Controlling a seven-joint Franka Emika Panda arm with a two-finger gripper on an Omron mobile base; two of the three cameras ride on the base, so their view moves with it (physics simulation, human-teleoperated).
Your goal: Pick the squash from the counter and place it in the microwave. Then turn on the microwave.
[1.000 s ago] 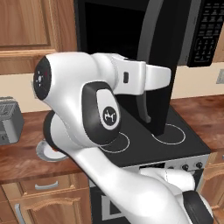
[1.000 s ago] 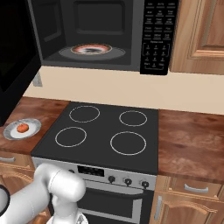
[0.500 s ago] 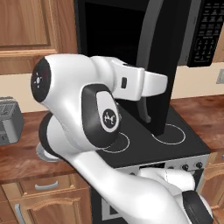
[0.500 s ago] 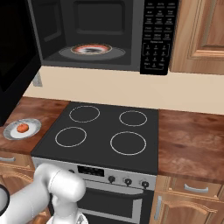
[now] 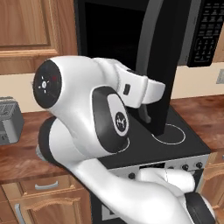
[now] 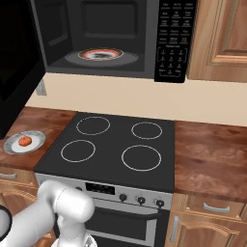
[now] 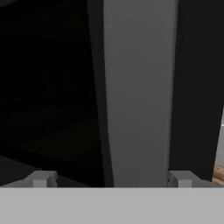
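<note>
The squash is a small orange-red lump on a white plate at the left end of the counter. Above the stove, the microwave stands open, with its black door swung out to the left and a turntable inside. My gripper is open up against the door, and the long grey handle rises between its two fingertips. The left fingertip stands clear of the handle. In the left base view, my gripper hangs at the door's lower edge.
A black four-ring stovetop lies under the microwave, with oven knobs below it. The keypad is on the microwave's right side. More wooden counter runs right of the stove. A grey toaster stands at the far left.
My hand has sunk a little along the open door. The jaws have spread slightly wider. The squash, the plate and the door have stayed where they were.
</note>
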